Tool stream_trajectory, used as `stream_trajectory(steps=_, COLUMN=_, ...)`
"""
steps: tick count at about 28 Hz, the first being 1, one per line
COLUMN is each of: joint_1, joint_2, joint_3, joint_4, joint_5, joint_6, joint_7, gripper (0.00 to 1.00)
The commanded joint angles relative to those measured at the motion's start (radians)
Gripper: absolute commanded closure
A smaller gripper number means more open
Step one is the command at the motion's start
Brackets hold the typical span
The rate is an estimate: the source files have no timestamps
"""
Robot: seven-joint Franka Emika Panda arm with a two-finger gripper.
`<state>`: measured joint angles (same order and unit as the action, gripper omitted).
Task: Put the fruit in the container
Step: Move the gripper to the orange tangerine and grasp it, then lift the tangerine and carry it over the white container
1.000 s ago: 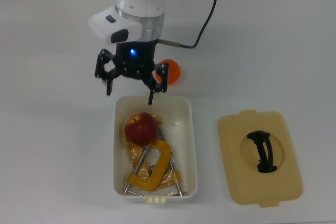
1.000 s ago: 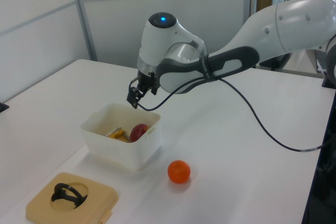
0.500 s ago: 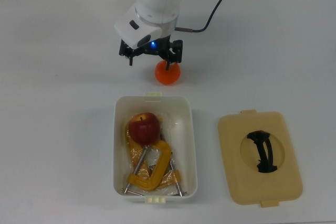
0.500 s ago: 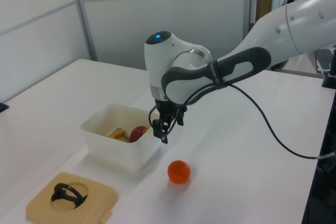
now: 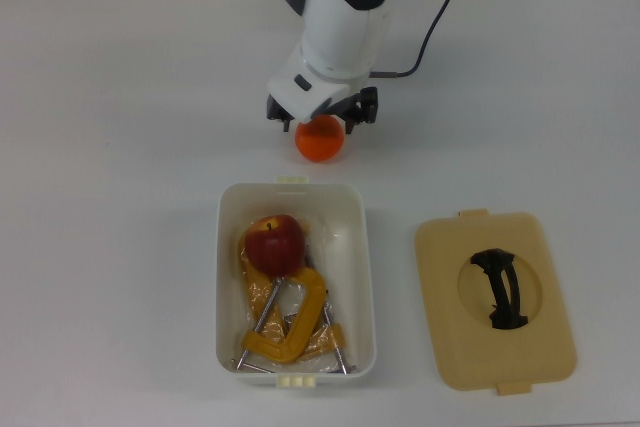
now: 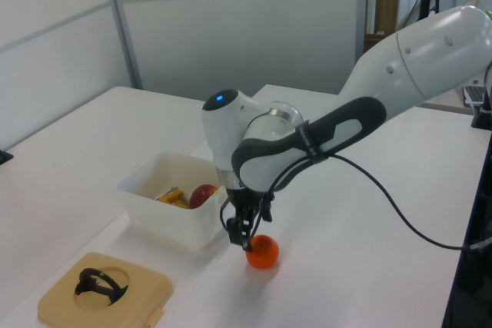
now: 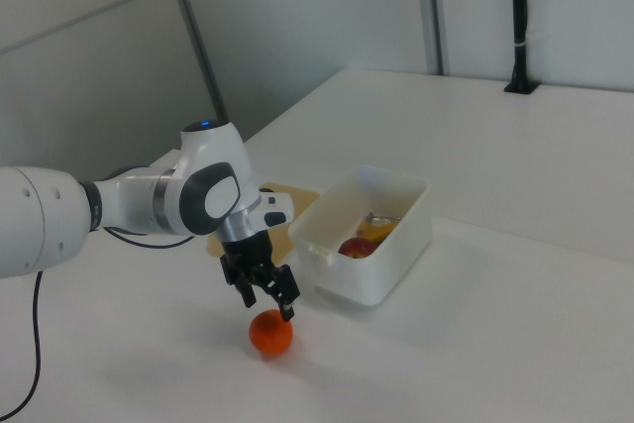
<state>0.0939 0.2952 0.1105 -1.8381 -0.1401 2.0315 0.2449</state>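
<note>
**Orange under the gripper, apple already binned**

Top view: gripper (image 5: 321,115) spread open over the orange (image 5: 320,139), gripping nothing. Round fruit may roll if one finger touches first. Apple (image 5: 275,243) lies in the container (image 5: 365,277) atop yellow clamps (image 5: 290,322).

Left view: container wall stands just beside the orange; a low carry could clip it.

Right view: tan lid (image 7: 287,197) sits behind the container, clear of the path.

The white arm (image 6: 400,67) bends down at a grey-and-black elbow joint (image 6: 307,140), ending in a rounded wrist (image 5: 350,7) lit by a small blue lamp. Below the wrist the black gripper (image 7: 267,299) points straight down with its two fingers (image 5: 368,112) spread apart. In the right view, the fingertips hang low, just above the counter (image 7: 446,344).
</note>
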Motion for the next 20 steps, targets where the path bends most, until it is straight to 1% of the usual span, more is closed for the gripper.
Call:
stream_trajectory(steps=1, joint_1=0.004, joint_2=0.031, joint_3=0.011, joint_4=-0.01, joint_5=-0.009, joint_6=-0.001, joint_7=-0.012, gripper=0.0)
stream_trajectory(steps=5, joint_1=0.004, joint_2=0.035, joint_3=0.011, joint_4=-0.033, joint_5=-0.038, joint_6=0.001, joint_7=-0.012, gripper=0.0)
stream_trajectory(steps=6, joint_1=0.004, joint_2=0.036, joint_3=0.011, joint_4=-0.035, joint_5=-0.039, joint_6=0.001, joint_7=-0.013, gripper=0.01)
stream_trajectory(steps=9, joint_1=0.003, joint_2=0.036, joint_3=0.011, joint_4=-0.036, joint_5=-0.042, joint_6=0.001, joint_7=-0.013, gripper=0.1)
stream_trajectory(steps=10, joint_1=0.003, joint_2=0.036, joint_3=0.011, joint_4=-0.036, joint_5=-0.042, joint_6=0.001, joint_7=-0.013, gripper=0.17)
stream_trajectory(steps=11, joint_1=0.001, joint_2=0.033, joint_3=0.011, joint_4=-0.035, joint_5=-0.042, joint_6=-0.001, joint_7=-0.013, gripper=0.35)
stream_trajectory(steps=13, joint_1=0.0, joint_2=0.027, joint_3=0.011, joint_4=-0.035, joint_5=-0.041, joint_6=-0.002, joint_7=-0.013, gripper=0.5)
stream_trajectory(steps=15, joint_1=-0.002, joint_2=0.019, joint_3=0.011, joint_4=-0.032, joint_5=-0.041, joint_6=-0.008, joint_7=-0.013, gripper=0.62)
stream_trajectory(steps=16, joint_1=-0.005, joint_2=0.009, joint_3=0.009, joint_4=-0.023, joint_5=-0.041, joint_6=-0.013, joint_7=-0.015, gripper=0.64)
stream_trajectory(steps=20, joint_1=-0.014, joint_2=-0.037, joint_3=0.002, joint_4=0.008, joint_5=-0.039, joint_6=-0.016, joint_7=-0.015, gripper=0.65)
